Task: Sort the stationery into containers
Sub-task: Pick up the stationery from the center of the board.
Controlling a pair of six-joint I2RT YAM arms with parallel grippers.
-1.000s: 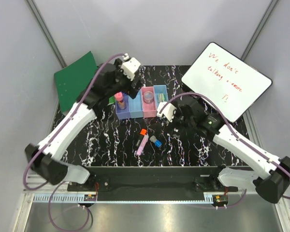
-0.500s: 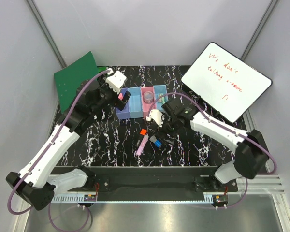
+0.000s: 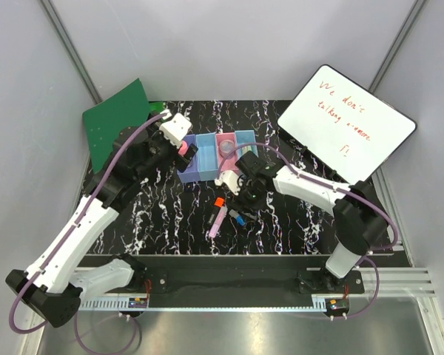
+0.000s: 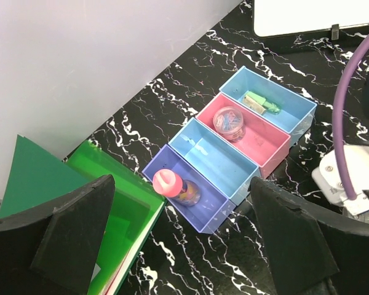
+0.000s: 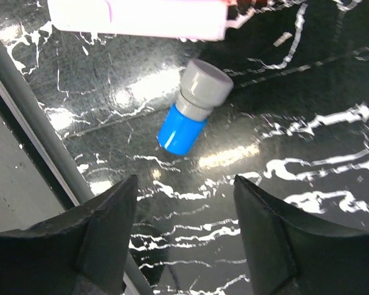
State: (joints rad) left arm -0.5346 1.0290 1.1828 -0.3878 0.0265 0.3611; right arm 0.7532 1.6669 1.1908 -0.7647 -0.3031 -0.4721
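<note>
The containers (image 3: 215, 156) are four joined bins in a row: purple-blue (image 4: 204, 206), light blue (image 4: 216, 160), pink (image 4: 261, 136), light blue (image 4: 281, 97). A pink-capped bottle (image 4: 165, 183) stands in the purple-blue bin. A green highlighter (image 4: 258, 102) lies in the far light blue bin, and a round piece (image 4: 229, 121) sits in the pink one. My left gripper (image 4: 181, 184) hangs open above the purple-blue bin. A small blue piece with a grey cap (image 5: 190, 114) lies on the table just past my open right gripper (image 5: 184, 184). A pink marker (image 5: 141, 18) lies beyond it.
An orange piece (image 3: 219, 201) and a small black piece (image 3: 232, 213) lie by the pink marker (image 3: 216, 222). A green folder (image 3: 115, 122) leans at the back left and a whiteboard (image 3: 348, 126) at the back right. The table's front rail (image 5: 31, 117) runs close to the blue piece.
My left arm has pulled back and to the left from over the bins. My right gripper has moved left and down over the blue piece, its jaws a little narrower.
</note>
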